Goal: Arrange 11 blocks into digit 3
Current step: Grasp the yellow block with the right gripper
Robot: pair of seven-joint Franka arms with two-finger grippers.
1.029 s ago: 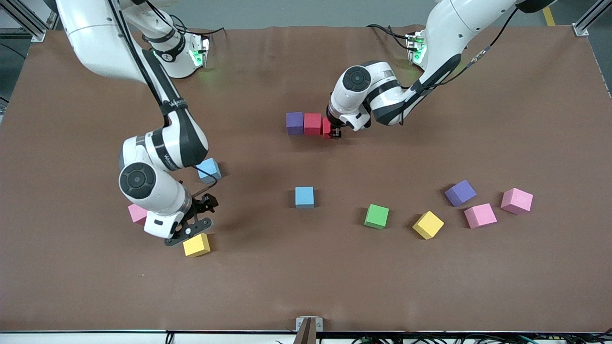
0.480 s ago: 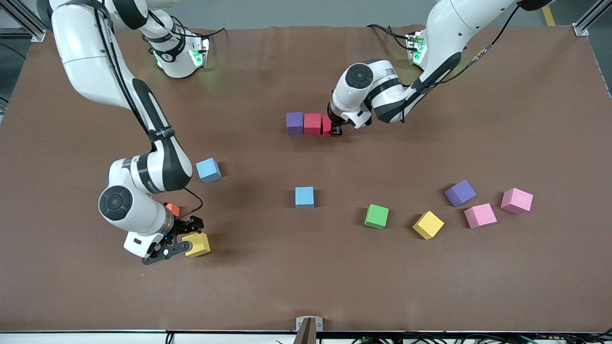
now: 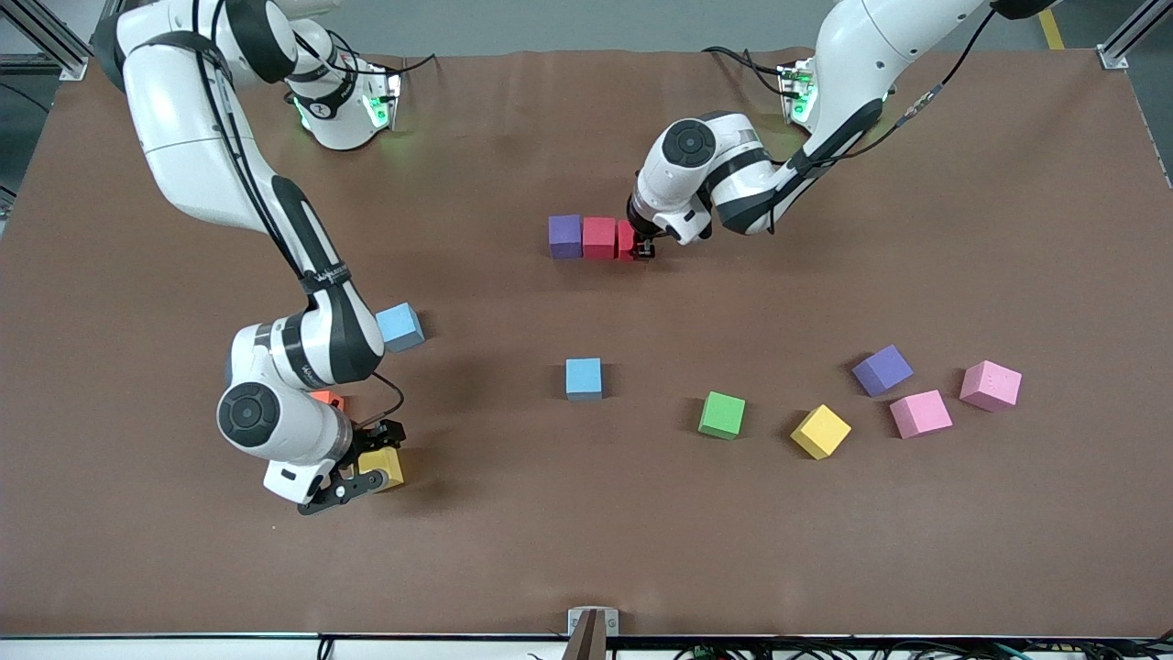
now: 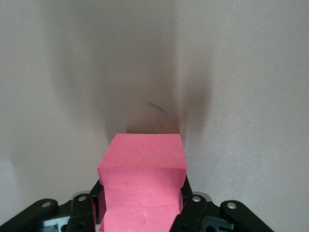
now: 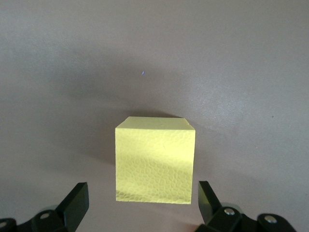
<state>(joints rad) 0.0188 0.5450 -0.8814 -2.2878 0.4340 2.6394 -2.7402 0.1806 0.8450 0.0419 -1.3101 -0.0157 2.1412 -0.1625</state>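
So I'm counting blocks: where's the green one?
In the front view, the green block sits on the table between the light blue block and a yellow block, toward the left arm's end.

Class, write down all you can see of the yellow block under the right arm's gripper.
The yellow block is a small matte cube that looks like foam, with a fine pebbled skin. It sits flat on the brown table, toward the right arm's end, nearer the front camera than the orange block. The right gripper is low over it, jaws open on either side, not yet closed on it.
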